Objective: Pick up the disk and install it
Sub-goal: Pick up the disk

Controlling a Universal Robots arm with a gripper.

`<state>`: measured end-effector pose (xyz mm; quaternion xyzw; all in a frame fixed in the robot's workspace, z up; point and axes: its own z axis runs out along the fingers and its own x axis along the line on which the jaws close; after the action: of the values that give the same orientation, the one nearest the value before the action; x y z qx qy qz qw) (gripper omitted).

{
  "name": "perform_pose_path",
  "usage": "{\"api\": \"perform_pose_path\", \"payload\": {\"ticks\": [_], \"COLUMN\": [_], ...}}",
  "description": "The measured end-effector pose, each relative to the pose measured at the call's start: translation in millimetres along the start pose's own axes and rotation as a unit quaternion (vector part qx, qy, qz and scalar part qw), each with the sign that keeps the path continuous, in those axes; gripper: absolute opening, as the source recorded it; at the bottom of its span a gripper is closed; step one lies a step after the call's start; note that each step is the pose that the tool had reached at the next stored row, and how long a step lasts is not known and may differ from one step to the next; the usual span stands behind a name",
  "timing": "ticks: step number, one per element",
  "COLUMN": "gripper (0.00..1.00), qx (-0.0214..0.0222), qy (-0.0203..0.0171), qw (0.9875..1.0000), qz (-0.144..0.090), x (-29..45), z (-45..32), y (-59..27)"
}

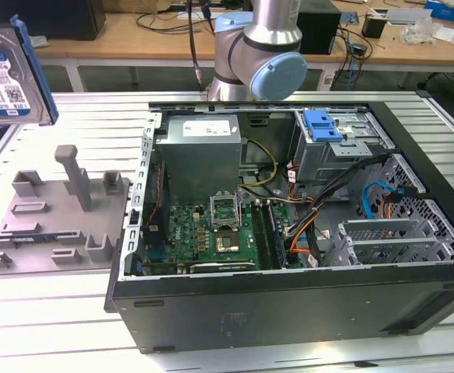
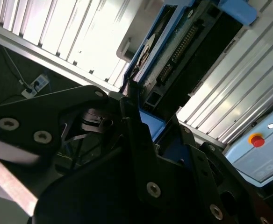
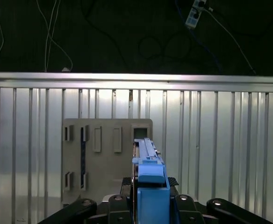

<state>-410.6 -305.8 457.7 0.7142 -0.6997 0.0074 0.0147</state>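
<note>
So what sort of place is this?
Likely a robotics lab bench: a robot arm, an open computer case on a slatted metal table, cluttered wooden desks behind. The gripper holds the disk.

1. disk (image 1: 5,78): cut off by the exterior view's left edge. In the second wrist view its near end is hidden behind the gripper (image 2: 148,112).
2. arm (image 1: 262,47): upper length cut off by the exterior view's top edge.

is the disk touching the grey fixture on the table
Apart. In the exterior view the disk hangs clear above the grey fixture, with bare table showing between them.
</note>
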Motion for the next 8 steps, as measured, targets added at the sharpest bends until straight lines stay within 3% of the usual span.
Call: {"api": "perform_pose_path", "payload": {"ticks": [5, 8], "gripper": [0.37, 0.37], "qx": [0.0001, 0.0001], "qy": [-0.0004, -0.0004], "qw": [1.0000, 1.0000], "qz": [0.000, 0.000], "x": [0.4, 0.4], "z": [-12.0, -12.3], "y": [-0.6, -0.7]}}
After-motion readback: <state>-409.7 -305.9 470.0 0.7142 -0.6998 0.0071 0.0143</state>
